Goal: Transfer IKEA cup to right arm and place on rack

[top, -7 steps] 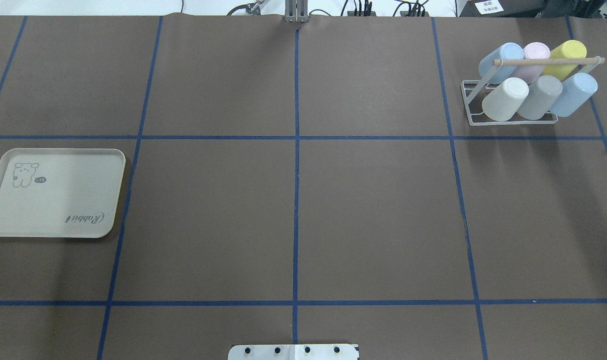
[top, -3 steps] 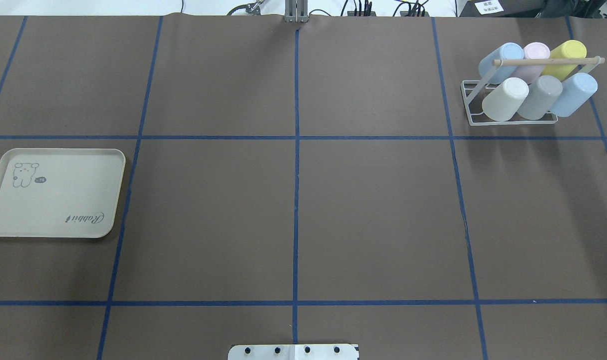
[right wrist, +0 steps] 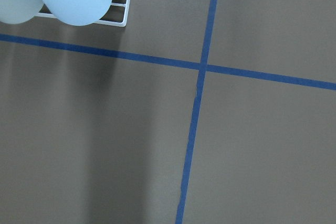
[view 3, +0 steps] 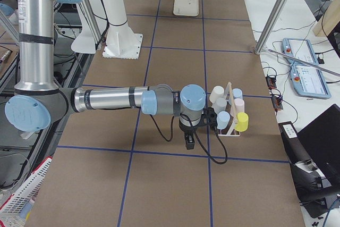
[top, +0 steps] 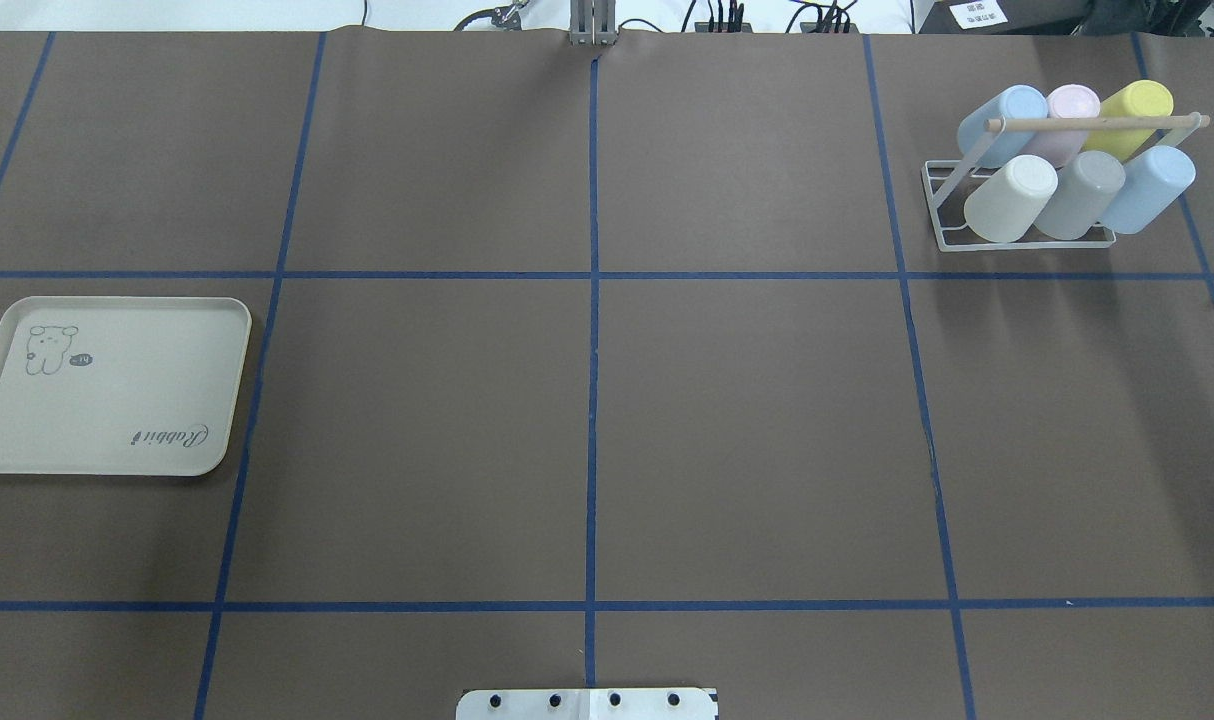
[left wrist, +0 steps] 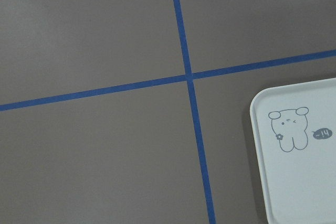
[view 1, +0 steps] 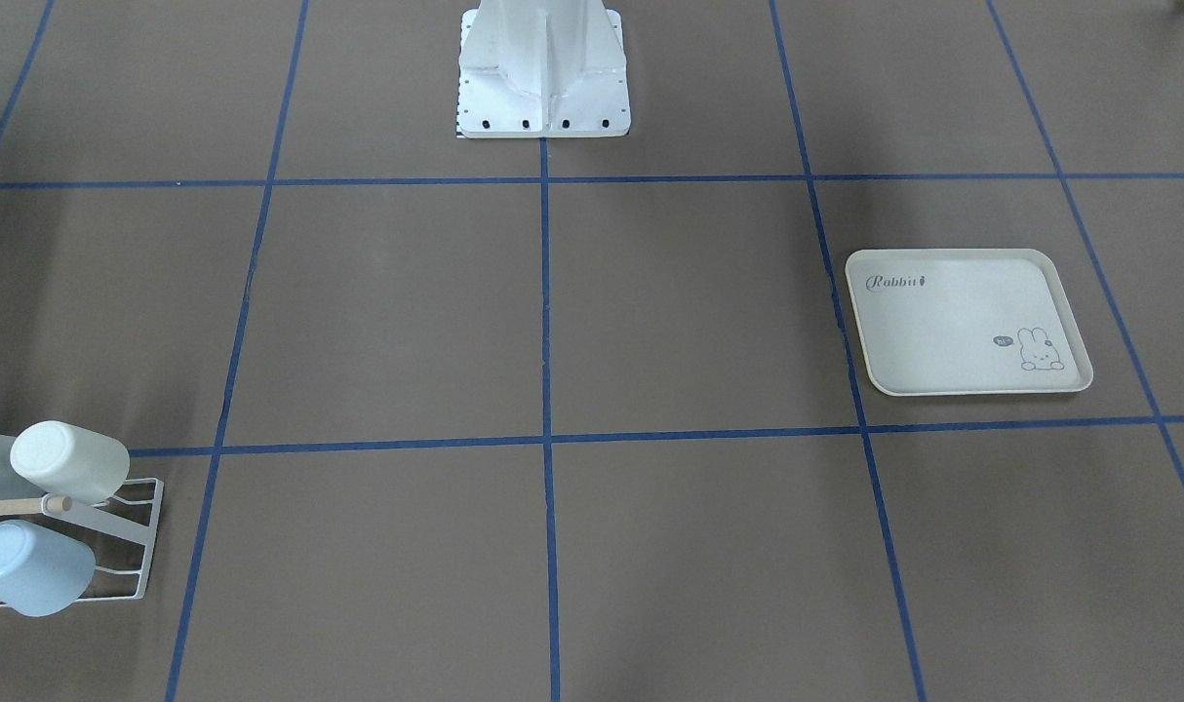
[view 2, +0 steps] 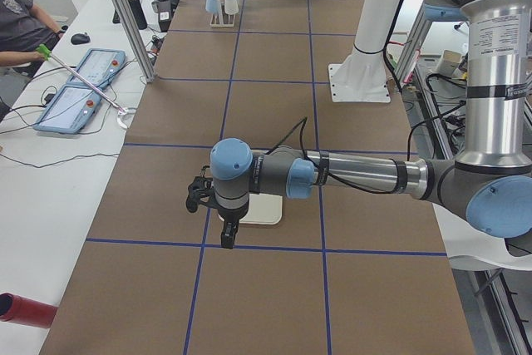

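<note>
I cannot tell whether the left fingers (view 2: 226, 237) or the right fingers (view 3: 189, 142) are clenched, but the right arm, hanging near the full rack (top: 1097, 123), could knock cups (top: 1012, 198) off.

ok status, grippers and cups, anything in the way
State unclear on both: left gripper by the tray, right gripper beside the rack. Six cups on the rack. Nothing seen blocking.

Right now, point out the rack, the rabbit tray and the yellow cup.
rack (top: 1097, 123), overhead view, on its wooden dowel.
rabbit tray (top: 117, 400), overhead view, on its bare middle.
yellow cup (top: 1145, 100), overhead view, on its upturned base.
</note>
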Robot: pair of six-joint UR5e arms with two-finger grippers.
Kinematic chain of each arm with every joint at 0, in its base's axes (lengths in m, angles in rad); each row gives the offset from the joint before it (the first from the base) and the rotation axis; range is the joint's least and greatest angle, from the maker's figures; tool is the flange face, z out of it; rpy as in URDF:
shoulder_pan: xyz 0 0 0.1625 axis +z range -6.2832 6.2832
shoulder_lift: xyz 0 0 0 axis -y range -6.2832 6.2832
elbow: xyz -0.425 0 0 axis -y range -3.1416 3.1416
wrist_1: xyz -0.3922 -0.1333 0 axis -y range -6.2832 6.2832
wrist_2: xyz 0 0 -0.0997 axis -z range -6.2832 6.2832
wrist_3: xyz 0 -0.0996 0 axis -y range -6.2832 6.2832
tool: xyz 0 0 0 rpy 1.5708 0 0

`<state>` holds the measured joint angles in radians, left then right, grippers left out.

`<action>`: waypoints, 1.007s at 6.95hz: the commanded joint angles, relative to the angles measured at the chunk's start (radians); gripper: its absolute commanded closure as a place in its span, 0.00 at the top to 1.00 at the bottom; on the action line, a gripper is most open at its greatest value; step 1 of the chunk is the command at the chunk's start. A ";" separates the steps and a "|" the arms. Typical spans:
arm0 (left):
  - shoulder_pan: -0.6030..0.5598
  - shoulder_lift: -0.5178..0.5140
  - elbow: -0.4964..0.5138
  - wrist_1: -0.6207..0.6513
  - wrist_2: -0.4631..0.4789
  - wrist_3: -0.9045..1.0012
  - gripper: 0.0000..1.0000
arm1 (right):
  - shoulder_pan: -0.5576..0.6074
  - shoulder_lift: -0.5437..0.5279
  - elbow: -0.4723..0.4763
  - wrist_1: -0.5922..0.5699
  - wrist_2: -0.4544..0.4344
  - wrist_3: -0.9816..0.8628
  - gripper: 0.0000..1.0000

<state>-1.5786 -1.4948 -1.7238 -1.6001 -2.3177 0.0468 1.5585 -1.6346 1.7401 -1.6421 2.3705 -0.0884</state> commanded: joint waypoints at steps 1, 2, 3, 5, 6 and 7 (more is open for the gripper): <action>0.000 0.002 0.003 -0.001 0.000 0.001 1.00 | 0.000 0.002 0.002 0.002 0.035 0.052 0.99; 0.002 0.002 -0.002 -0.003 0.000 0.001 1.00 | 0.000 0.002 -0.002 0.004 0.032 0.052 0.99; 0.000 0.002 -0.006 -0.001 0.000 0.004 1.00 | 0.000 -0.004 -0.004 0.005 0.029 0.042 0.99; 0.000 0.002 -0.008 -0.003 0.003 0.010 1.00 | 0.000 -0.007 -0.022 0.008 0.021 0.030 0.99; 0.000 0.005 -0.008 -0.009 0.001 0.010 1.00 | 0.000 0.002 -0.039 0.008 0.021 0.030 0.99; 0.000 0.004 -0.008 -0.008 0.003 0.013 1.00 | 0.000 0.004 -0.040 0.008 0.020 0.032 0.99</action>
<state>-1.5784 -1.4909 -1.7317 -1.6066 -2.3157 0.0572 1.5585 -1.6345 1.7082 -1.6340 2.3918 -0.0570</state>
